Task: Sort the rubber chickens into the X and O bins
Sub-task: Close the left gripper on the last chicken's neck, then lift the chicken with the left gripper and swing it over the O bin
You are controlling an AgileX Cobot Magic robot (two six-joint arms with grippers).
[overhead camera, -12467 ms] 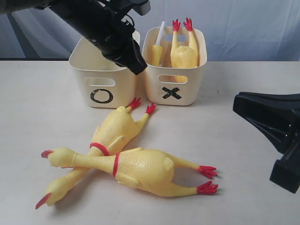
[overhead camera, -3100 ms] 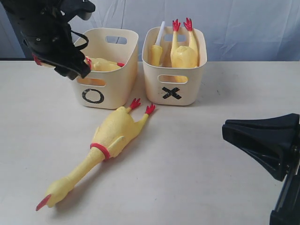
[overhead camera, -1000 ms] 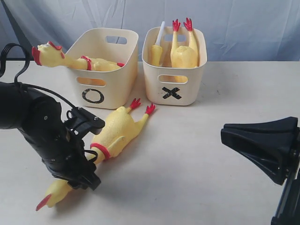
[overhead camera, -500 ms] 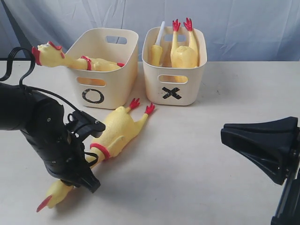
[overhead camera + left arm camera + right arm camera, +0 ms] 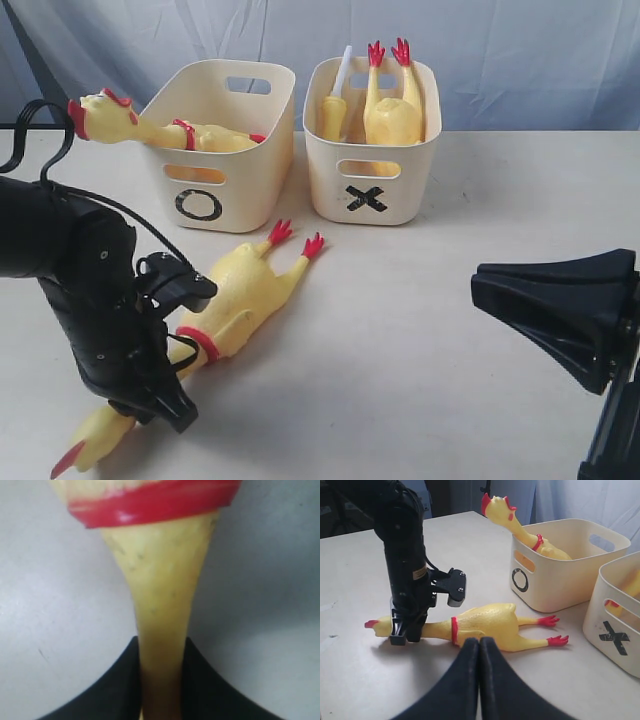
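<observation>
Down at the near left of the table (image 5: 420,340), the left gripper (image 5: 160,405) stands almost upright over the loose rubber chicken (image 5: 245,290) and has it by the neck. The left wrist view shows the two black fingers (image 5: 120,680) pressed against either side of the thin yellow neck, just headward of the red neck band (image 5: 150,502), so the claw is closed down to the width of the neck. The chicken lies flat on the table on a diagonal. Its long axis runs from the red beak (image 5: 66,460) at the near left, under the gripper, through the plump body to the red feet (image 5: 280,232). The feet point toward the gap between the O bin (image 5: 245,190) and the X bin (image 5: 330,190) and stop just short of them. Nearly all of the bird's length and bulk thus lies on the bin side of the grasp, and I judge that on a lift the body would hang and swing below the claw, feet lowest. The O bin holds a second chicken (image 5: 190,135), its head out over the rim; the X bin holds other chickens (image 5: 392,115), feet up. The right gripper (image 5: 479,647) is pinched fully together on nothing, well apart from the bird at the right, so the left arm is plainly the nearer.
</observation>
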